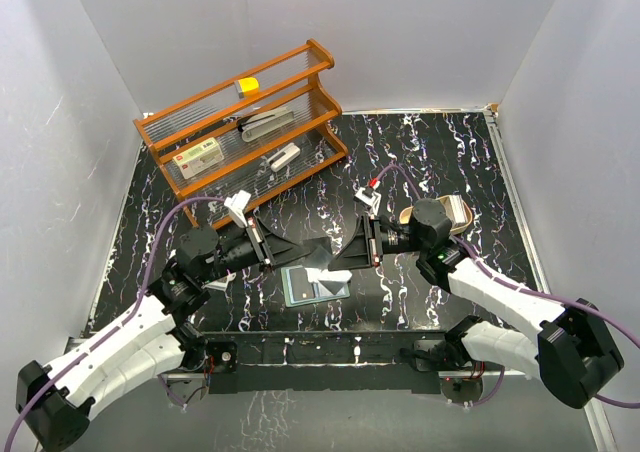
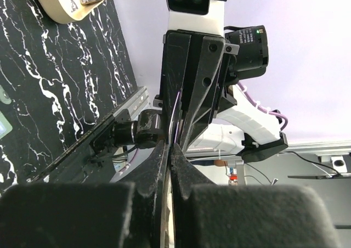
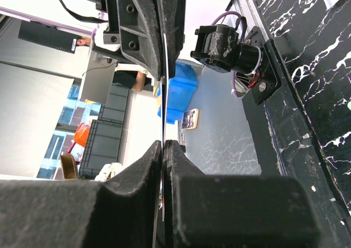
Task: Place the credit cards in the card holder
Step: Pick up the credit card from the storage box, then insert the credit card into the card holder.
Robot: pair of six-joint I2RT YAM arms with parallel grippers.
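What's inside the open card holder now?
The card holder shows a dark card in its left half. The left tool and right tool, pinching a card above, hide its far edge.

The right tool (image 3: 163,144) is pinching a thin credit card (image 3: 163,111) between its closed dark fingers (image 3: 137,171), and the card is showing edge-on as a pale line. It is running straight up into the left tool (image 3: 164,67), which is reaching in from the top and clamping the card's far end. To the right, the black white-veined desk (image 3: 307,56) is tilting across the frame, with a black arm base (image 3: 222,45) and its purple cable (image 3: 225,17) sitting at the desk's edge. A blue bin (image 3: 178,91) is showing behind.
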